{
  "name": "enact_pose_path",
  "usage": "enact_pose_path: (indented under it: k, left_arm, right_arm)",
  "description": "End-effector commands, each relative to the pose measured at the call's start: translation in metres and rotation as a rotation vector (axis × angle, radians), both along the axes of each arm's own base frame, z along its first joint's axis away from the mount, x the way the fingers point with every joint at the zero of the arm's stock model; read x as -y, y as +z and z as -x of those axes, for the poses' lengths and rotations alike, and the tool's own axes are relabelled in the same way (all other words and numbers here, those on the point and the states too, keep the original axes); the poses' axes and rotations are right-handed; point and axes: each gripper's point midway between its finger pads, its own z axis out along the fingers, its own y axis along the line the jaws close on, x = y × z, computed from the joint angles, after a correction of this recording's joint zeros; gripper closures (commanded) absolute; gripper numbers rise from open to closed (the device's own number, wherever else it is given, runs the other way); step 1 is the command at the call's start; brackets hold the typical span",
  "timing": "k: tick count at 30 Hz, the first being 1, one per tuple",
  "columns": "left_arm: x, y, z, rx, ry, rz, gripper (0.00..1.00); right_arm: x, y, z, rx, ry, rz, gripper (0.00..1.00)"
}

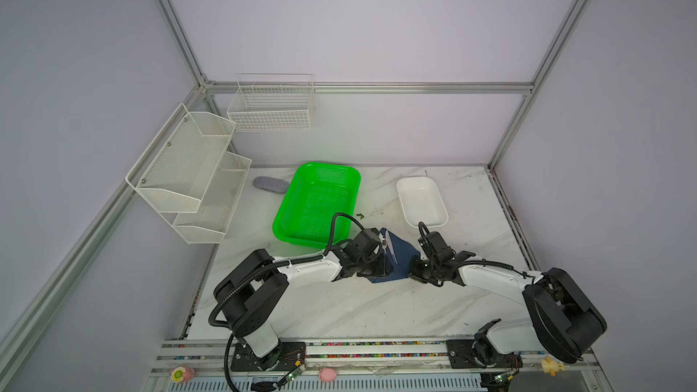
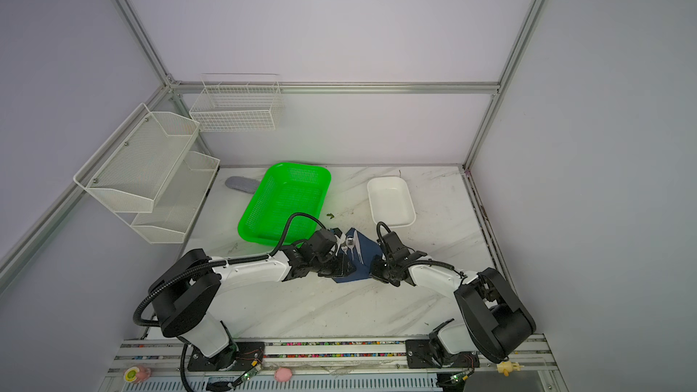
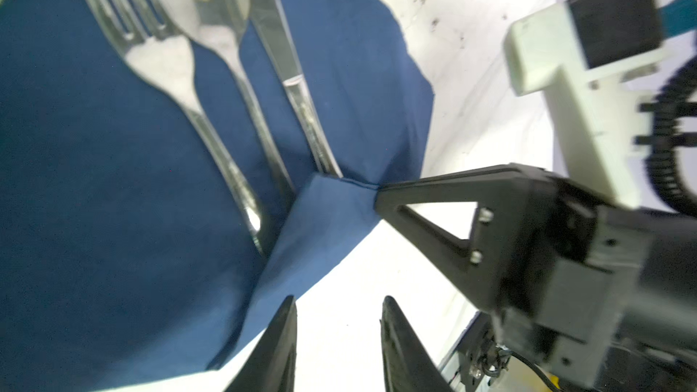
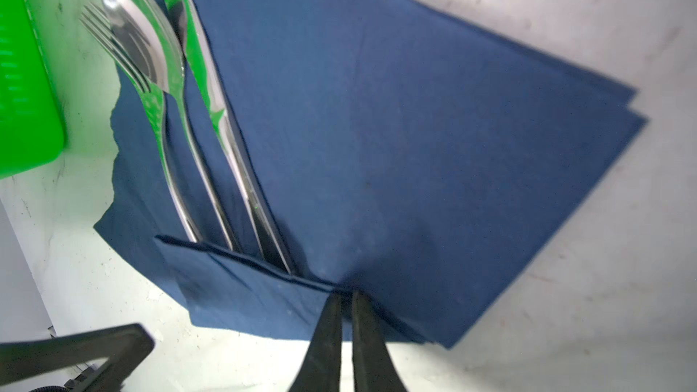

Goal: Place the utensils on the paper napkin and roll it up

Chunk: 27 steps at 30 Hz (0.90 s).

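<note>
The navy paper napkin (image 4: 377,145) lies on the marble table, and both top views show it between my two grippers (image 2: 363,258). On it lie the utensils side by side: fork (image 3: 166,65), spoon (image 3: 222,43) and knife (image 3: 286,62). A corner flap of the napkin (image 3: 324,228) is folded over their handle ends. My right gripper (image 4: 346,296) is shut on the napkin at the fold's edge. My left gripper (image 3: 339,314) hovers open just beside the flap, with only bare table between its fingers.
A green perforated basket (image 1: 320,164) stands behind the left arm, close to the utensil heads. A white tray (image 1: 415,179) sits behind the right arm. A grey oval object (image 1: 269,184) lies at the back left. White wire racks (image 1: 188,167) hang on the left wall.
</note>
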Motion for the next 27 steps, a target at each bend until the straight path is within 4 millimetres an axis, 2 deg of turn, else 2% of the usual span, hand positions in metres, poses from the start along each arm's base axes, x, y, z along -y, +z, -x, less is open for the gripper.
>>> enact_pose_path:
  k: [1,4,8,13,20,26,27]
  left_arm:
    - [0.038,0.048,-0.009,0.066,-0.084,0.112,0.65]
    - [0.054,0.043,-0.008,0.05,-0.105,0.106,0.68]
    - [0.058,0.023,-0.015,0.011,-0.066,0.043,0.76]
    - [0.066,0.014,-0.02,0.005,-0.061,0.007,0.78]
    - [0.068,-0.007,-0.016,-0.028,-0.081,-0.056,0.79]
    - [0.062,-0.024,-0.011,-0.055,-0.082,-0.108,0.79]
    - [0.061,-0.025,-0.01,-0.056,-0.083,-0.111,0.79]
  right_arm:
    - [0.007,-0.012,0.012,-0.054,0.021,0.04,0.87]
    - [0.007,-0.012,0.011,-0.054,0.019,0.04,0.87]
    - [0.007,-0.012,0.01,-0.048,0.012,0.038,0.86]
    - [0.005,-0.012,0.009,-0.047,0.014,0.032,0.86]
    - [0.003,-0.009,0.007,-0.04,0.003,0.014,0.86]
    - [0.008,-0.001,0.001,-0.007,-0.042,0.017,0.84]
    - [0.009,0.006,-0.002,0.014,-0.054,0.007,0.84]
